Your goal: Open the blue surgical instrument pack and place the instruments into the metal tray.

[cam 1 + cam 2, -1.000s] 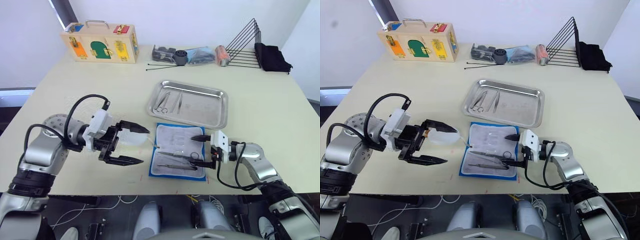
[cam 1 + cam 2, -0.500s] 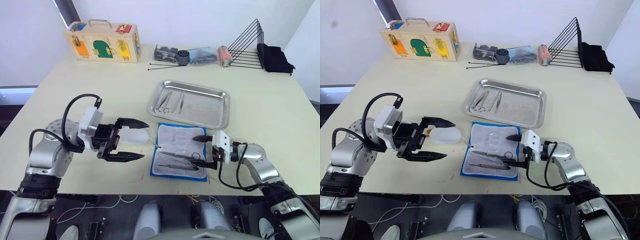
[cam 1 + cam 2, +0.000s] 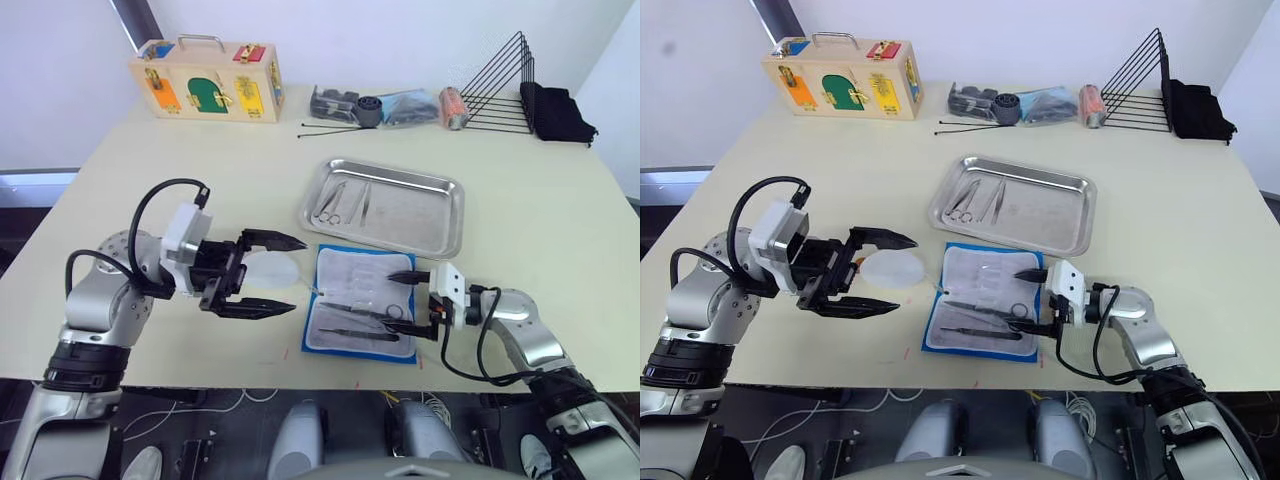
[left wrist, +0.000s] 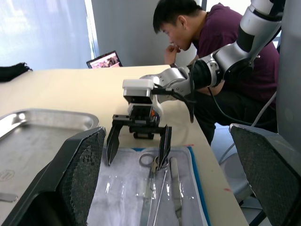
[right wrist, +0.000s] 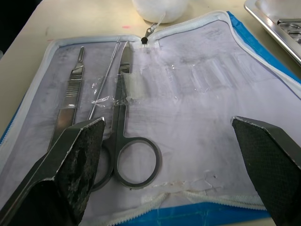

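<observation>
Pack: the blue surgical instrument pack (image 3: pixel 360 316) lies unfolded on the surface (image 3: pixel 150 170) just in front of the metal tray (image 3: pixel 420 215), pale lining up.
Instruments left: I count ring-handled scissors (image 5: pixel 126 136), a flat-handled scalpel-like piece (image 5: pixel 70 96) and a thin probe (image 5: pixel 104 77) under clear straps on the lining.
Instruments placed: a few pieces (image 3: pixel 338 203) already lie at the tray's left end — the job looks partly done.
Right tool: the right tool (image 3: pixel 410 303) has its fingers spread wide at the pack's right edge, gripping nothing; the scissor rings sit just ahead of one finger.
Left tool: the left tool (image 3: pixel 272 274) hovers spread and empty left of the pack, above the white round pouch (image 3: pixel 272 270).
Change: over the last second my left arm has swung a little nearer the pack, while the right tool has barely moved and nothing has left the lining — so the next pick-up is still ahead.
Hard to make out: I cannot tell whether the straps pin the scissors tightly.
Background: a person sits past the surface's edge in the left wrist view.
</observation>
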